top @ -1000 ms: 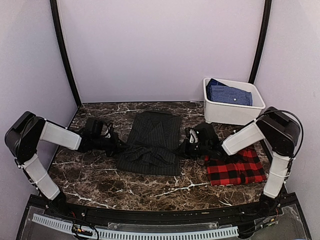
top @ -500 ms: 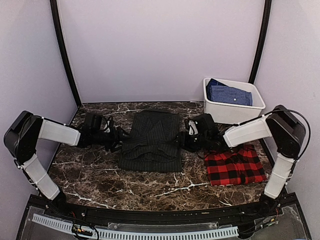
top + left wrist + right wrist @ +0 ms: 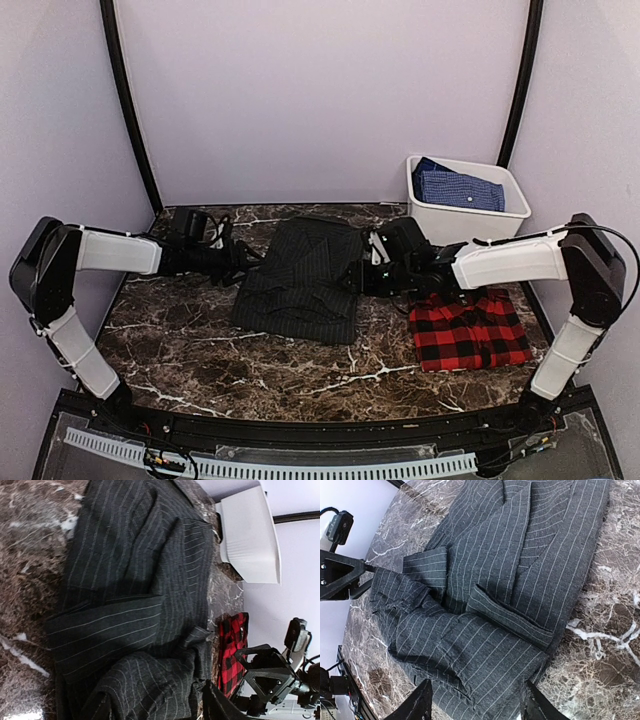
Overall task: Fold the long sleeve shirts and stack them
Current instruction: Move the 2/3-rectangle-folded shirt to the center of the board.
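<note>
The charcoal-black collared cloth shirt (image 3: pixel 300 285) carries thin pale pinstripes, which run in different directions across its folded panels. The folded buffalo-plaid cloth shirt (image 3: pixel 470 338) to its right is checked in red and black. The dark brown marble-patterned table (image 3: pixel 190 350) is veined with white. The white rectangular plastic bin (image 3: pixel 470 228) at far right holds a blue cloth (image 3: pixel 458 187) with a fine pale check. The flat walls (image 3: pixel 320 100) are pale lilac, and the jointed robot arms (image 3: pixel 505 262) are white and black.

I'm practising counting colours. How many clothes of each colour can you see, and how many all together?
Dark grey striped shirt: 1
Red and black checked shirt: 1
Blue folded cloths in the white bin: 2
Total: 4
</note>
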Motion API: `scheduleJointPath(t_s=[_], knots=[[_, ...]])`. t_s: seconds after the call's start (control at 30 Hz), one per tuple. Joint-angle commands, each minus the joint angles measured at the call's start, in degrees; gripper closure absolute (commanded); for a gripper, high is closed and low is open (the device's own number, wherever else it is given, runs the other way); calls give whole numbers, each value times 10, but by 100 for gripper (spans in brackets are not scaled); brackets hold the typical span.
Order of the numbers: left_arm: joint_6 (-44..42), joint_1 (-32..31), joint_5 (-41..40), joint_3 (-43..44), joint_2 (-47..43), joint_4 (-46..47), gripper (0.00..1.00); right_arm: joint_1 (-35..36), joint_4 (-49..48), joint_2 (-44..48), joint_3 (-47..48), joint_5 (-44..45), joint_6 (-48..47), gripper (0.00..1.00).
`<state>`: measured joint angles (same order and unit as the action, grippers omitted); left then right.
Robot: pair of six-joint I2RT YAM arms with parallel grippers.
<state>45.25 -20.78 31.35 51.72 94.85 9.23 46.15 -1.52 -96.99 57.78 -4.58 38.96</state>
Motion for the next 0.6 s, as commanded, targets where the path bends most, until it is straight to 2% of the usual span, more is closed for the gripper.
scheduleJointPath(t_s=[0.0, 0.13, 0.33, 0.57], knots=[[-19, 4, -53, 22, 9, -51, 44, -5, 13, -9, 9, 27, -13, 45], [-27, 4, -70, 29, 26, -75, 34, -18, 13, -30, 16, 15, -14, 44], [-41, 4, -84, 20, 33, -47, 21, -22, 11, -64, 23, -12, -15, 44], [-56, -2, -81, 54, 93, -66, 24, -23, 10, -115, 43, -28, -19, 49]])
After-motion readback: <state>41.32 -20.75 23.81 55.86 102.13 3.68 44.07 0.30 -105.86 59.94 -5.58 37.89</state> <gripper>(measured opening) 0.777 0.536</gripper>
